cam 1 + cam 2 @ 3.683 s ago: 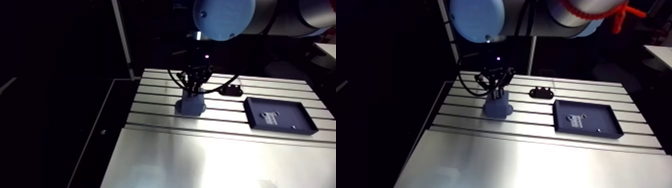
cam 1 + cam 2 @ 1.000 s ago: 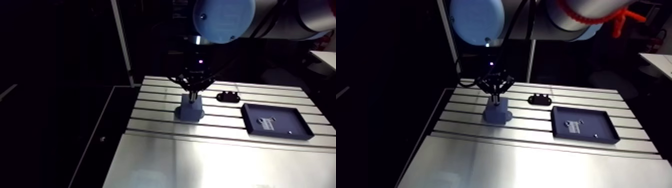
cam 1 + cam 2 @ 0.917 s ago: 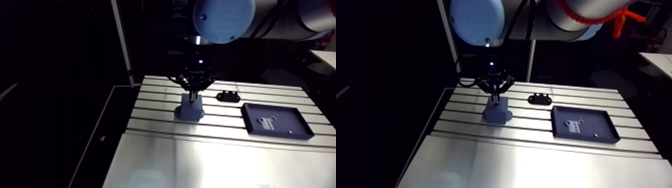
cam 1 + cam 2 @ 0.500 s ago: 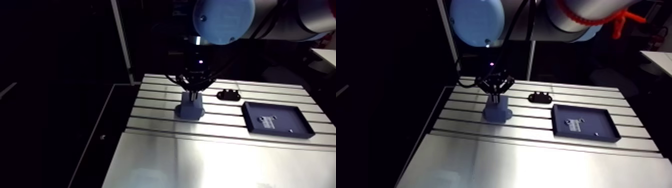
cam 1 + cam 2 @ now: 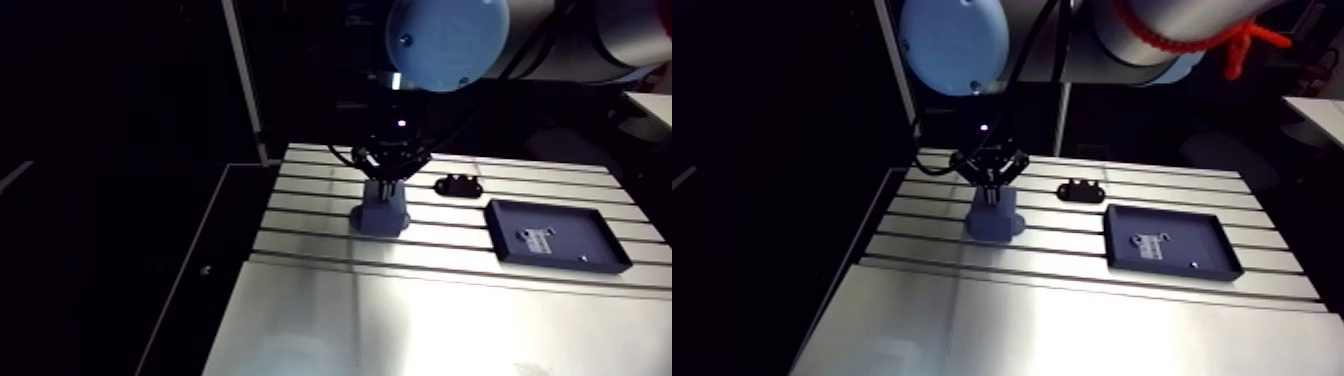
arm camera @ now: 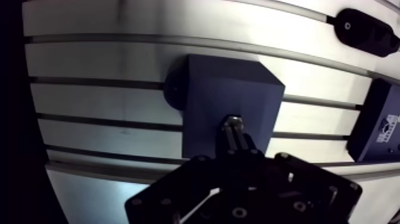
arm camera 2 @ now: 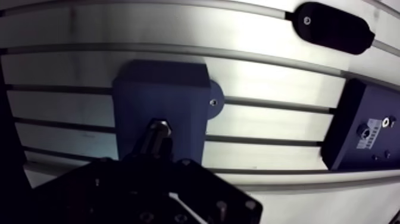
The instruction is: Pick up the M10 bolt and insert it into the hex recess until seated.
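Currently the M10 bolt (image 6: 232, 124) is pinched by the gripper (image 6: 237, 142) over the blue block (image 6: 226, 83), insertion is judged underway, and a straight downward push is needed.

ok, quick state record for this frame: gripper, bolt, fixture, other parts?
gripper: shut on M10 bolt, above blue block
M10 bolt: tip at block's top face; seated or not, cannot tell
blue block: upright on slotted table
dark tray: beside block, apart
black bracket: on table, apart from both
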Robot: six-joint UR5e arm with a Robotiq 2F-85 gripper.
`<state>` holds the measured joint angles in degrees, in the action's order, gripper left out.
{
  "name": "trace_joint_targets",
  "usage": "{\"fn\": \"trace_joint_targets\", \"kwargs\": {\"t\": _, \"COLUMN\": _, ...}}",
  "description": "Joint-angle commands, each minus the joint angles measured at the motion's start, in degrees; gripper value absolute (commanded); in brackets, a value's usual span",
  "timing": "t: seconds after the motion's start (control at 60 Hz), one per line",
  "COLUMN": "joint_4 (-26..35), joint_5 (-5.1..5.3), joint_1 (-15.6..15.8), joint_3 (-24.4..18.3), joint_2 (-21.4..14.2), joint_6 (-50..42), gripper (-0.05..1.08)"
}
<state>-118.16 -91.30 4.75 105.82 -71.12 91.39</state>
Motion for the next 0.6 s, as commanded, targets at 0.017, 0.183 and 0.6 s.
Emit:
{"fn": "trace_joint_targets", "kwargs": {"t": 0.017, "joint_4": -0.1, "joint_5": -0.06, "joint_1": 0.0, "joint_3": 0.0, "joint_2": 0.2, "joint_6": 0.1, "gripper": 1.07}}
{"fn": "trace_joint_targets", "kwargs": {"t": 0.183, "joint_4": -0.1, "joint_5": -0.05, "joint_1": 0.0, "joint_3": 0.0, "joint_2": 0.2, "joint_6": 0.1, "gripper": 1.07}}
{"fn": "trace_joint_targets", "kwargs": {"t": 0.6, "joint_4": -0.1, "joint_5": 0.03, "joint_1": 0.0, "joint_3": 0.0, "joint_2": 0.1, "joint_6": 0.1, "gripper": 1.07}}
